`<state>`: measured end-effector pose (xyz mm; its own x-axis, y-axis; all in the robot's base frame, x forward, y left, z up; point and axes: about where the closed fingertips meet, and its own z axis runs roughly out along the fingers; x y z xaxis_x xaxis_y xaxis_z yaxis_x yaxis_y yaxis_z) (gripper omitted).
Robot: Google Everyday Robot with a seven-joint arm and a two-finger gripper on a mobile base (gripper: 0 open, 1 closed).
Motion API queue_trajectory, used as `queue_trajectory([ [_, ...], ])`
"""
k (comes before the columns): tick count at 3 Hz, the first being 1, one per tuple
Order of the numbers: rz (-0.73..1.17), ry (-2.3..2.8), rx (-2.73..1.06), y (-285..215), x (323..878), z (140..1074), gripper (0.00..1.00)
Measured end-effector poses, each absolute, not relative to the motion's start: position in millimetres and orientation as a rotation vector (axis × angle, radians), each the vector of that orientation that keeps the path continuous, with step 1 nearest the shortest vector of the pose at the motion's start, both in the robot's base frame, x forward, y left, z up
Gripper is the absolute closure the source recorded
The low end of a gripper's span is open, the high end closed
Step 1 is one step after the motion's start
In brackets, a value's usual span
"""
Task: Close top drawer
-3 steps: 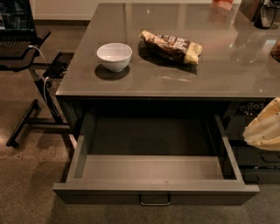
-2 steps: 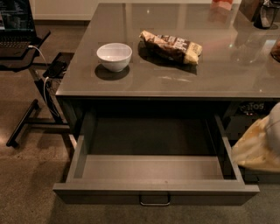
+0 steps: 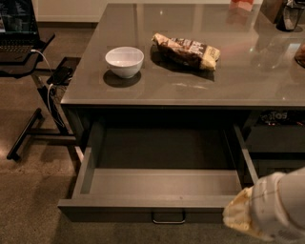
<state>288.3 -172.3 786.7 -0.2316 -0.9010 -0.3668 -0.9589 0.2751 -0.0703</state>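
The top drawer is dark grey, wide and deep. It stands pulled far out from under the grey counter, and its inside holds nothing. Its flat front faces the bottom edge of the view, with a small metal loop handle at its centre. My gripper shows as a cream and white shape at the lower right. It sits right at the drawer front's right end, a little right of the handle. The rest of the arm runs off the bottom right corner.
On the counter stand a white bowl and a brown snack bag. A dark object is at the far right back. A laptop stand with hanging cables stands on the floor to the left. More drawers lie right of the drawer.
My gripper and arm have moved down and to the left, from beside the drawer's right wall to the right end of its front. The drawer has not moved.
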Motion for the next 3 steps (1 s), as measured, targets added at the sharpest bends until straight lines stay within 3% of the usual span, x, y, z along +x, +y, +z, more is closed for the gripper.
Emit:
queue_trajectory([
  [1, 0.222, 2.213, -1.645, -168.1, 287.2, 737.7, 1.00],
  [3, 0.169, 2.200, -1.613, -171.0, 298.7, 736.9, 1.00],
])
